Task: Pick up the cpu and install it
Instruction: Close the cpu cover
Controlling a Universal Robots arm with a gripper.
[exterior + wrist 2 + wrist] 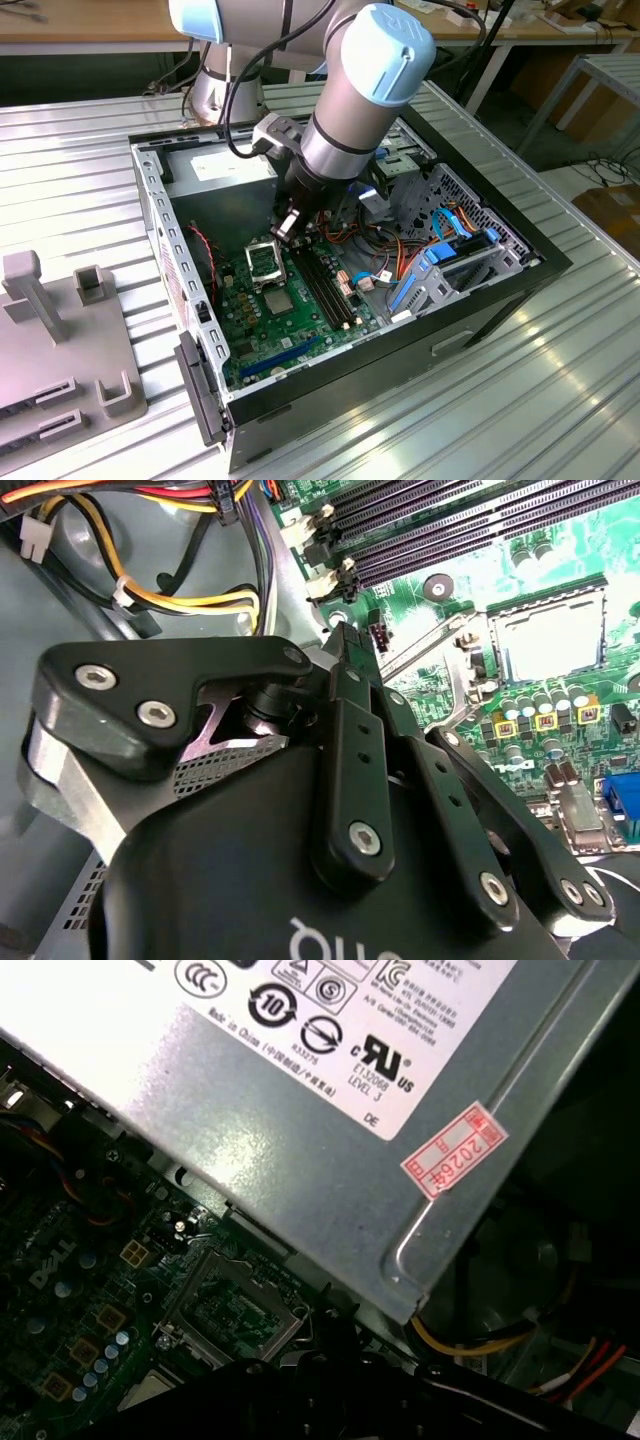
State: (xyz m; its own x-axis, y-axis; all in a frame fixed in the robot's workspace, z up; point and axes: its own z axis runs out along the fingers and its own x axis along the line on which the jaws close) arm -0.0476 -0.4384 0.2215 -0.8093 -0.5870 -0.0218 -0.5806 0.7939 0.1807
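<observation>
An open computer case [200, 400] lies on the table with its green motherboard [300, 330] exposed. The square black socket [548, 635] has its metal frame [235, 1305] swung up. A pale silver-grey square that looks like the cpu [555, 640] lies flat inside it, and its corner is also visible in the first wrist view [150, 1390]. My gripper [286, 228] hangs inside the case just above the board. It is beside the socket [272, 296], between it and the memory slots. In the second wrist view the gripper [345, 640] points down at the board, apart from the socket.
The grey power-supply box [300, 1140] fills the case's far corner [225, 165]. Long black memory slots [325, 285] run beside the gripper. Bundled cables [400, 260] and a drive cage with blue parts [450, 260] crowd the exterior view's right. Grey fixture blocks [60, 330] stand on the table at its left.
</observation>
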